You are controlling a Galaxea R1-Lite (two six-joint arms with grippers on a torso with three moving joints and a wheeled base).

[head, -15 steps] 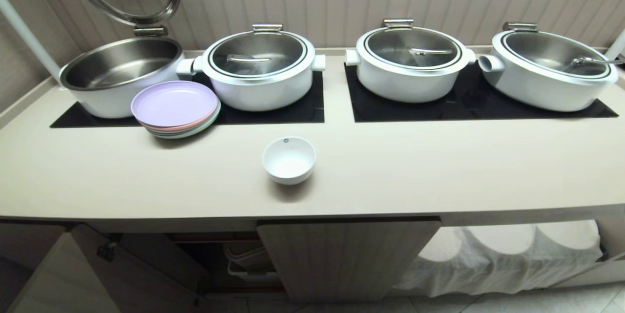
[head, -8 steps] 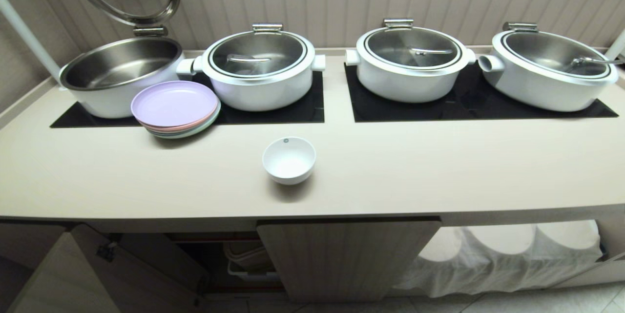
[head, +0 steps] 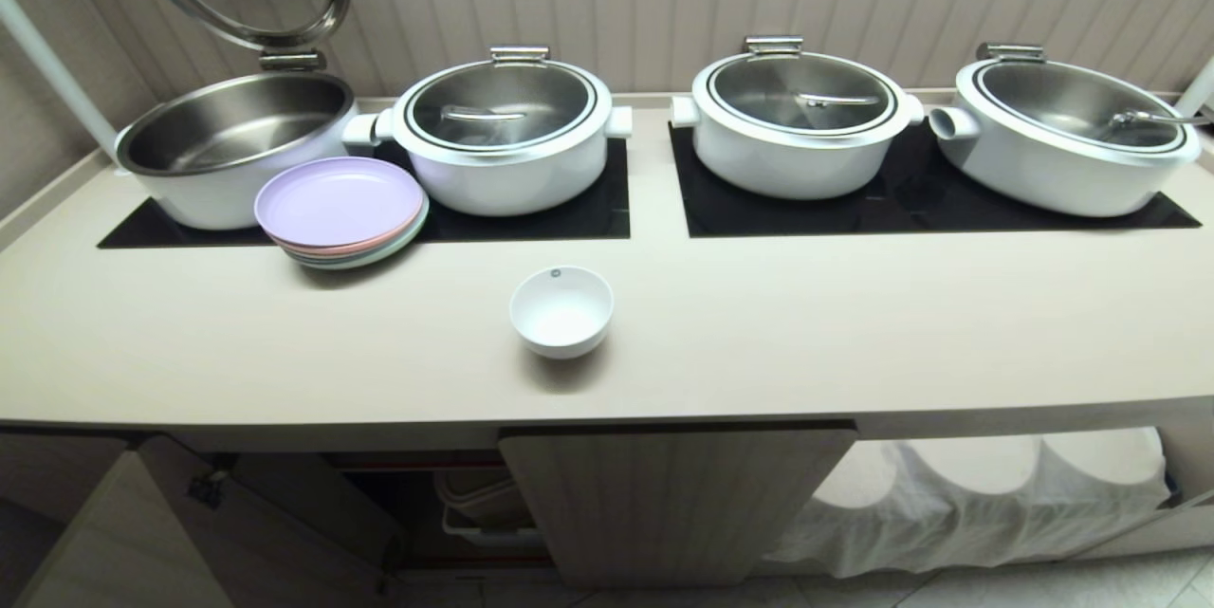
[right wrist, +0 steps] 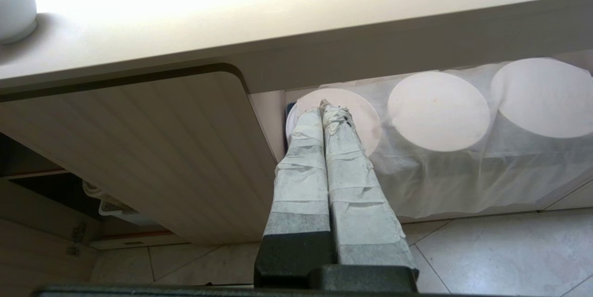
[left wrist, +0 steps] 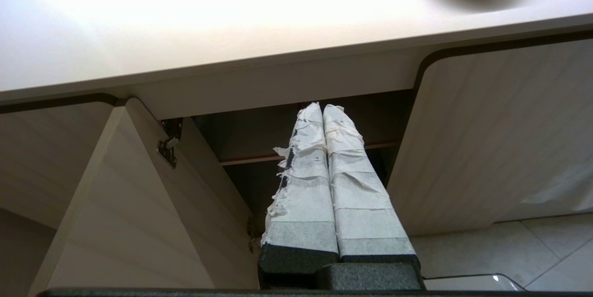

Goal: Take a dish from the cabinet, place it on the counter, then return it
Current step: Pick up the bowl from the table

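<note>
Small round white deep-sided bowl looks light, stiff, glossy and breakable; pinch its rim. Left fingers and right fingers, pressed together, sit below it.

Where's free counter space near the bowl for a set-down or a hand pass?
Free: the counter right of the bowl, before the right black panel; also the front-left strip. Crowded: plate stack and the pots behind.

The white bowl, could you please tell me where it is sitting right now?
In the head view the white bowl stands upright on the beige counter, near its front edge, in front of the lidded pot and to the right of the plate stack.
</note>
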